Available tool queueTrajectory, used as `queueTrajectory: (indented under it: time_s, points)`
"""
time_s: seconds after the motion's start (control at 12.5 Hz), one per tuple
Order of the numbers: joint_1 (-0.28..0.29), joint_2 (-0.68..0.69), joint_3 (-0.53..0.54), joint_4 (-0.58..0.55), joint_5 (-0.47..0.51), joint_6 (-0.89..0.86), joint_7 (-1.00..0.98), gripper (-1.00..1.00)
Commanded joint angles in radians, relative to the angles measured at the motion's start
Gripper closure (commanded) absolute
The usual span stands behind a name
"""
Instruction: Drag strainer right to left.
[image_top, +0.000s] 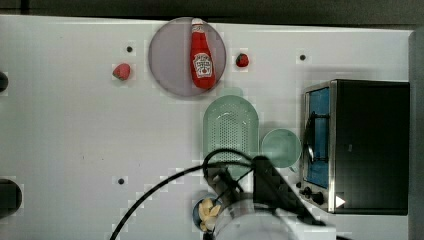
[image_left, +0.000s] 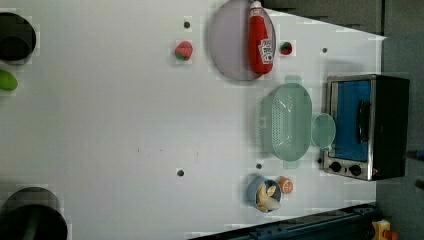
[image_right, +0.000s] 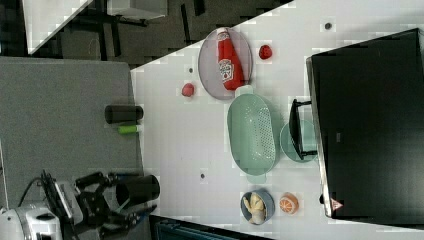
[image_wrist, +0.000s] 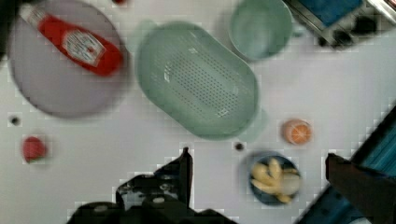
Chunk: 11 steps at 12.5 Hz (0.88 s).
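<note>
I see the strainer (image_top: 230, 127) sitting mouth-up on the white table (image_top: 75, 130). In the top view its long axis runs up and down the picture, with one tab handle toward the lilac plate (image_top: 170, 60) that carries the ketchup bottle (image_top: 202, 57). The green cup (image_top: 281, 147) sits just beside it on the top view's right, next to the toaster oven (image_top: 360, 145). My gripper (image_wrist: 257, 163) hangs above the table, jaws spread wide and holding nothing.

The strainer (image_left: 291, 123) lies between the lilac plate (image_left: 230, 42) and the blue bowl (image_left: 261, 192), touching the cup (image_left: 323, 130).
</note>
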Motion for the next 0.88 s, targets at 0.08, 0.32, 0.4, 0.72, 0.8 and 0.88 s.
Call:
queueTrajectory:
  time_s: [0.08, 0.32, 0.4, 0.72, 0.8, 0.88]
  points:
    - [-0.023, 0.153, 0.006, -0.142, -0.013, 0.144, 0.058, -1.0]
    - [-0.023, 0.25, 0.007, -0.265, -0.013, 0.385, 0.164, -1.0]
    - [-0.023, 0.293, 0.012, -0.298, -0.013, 0.464, 0.245, -1.0]
    - [-0.019, 0.525, 0.054, -0.283, -0.013, 0.692, 0.485, -1.0]
    - [-0.019, 0.582, 0.063, -0.275, -0.013, 0.739, 0.522, -1.0]
    - [-0.019, 0.636, 0.068, -0.273, -0.013, 0.793, 0.562, -1.0]
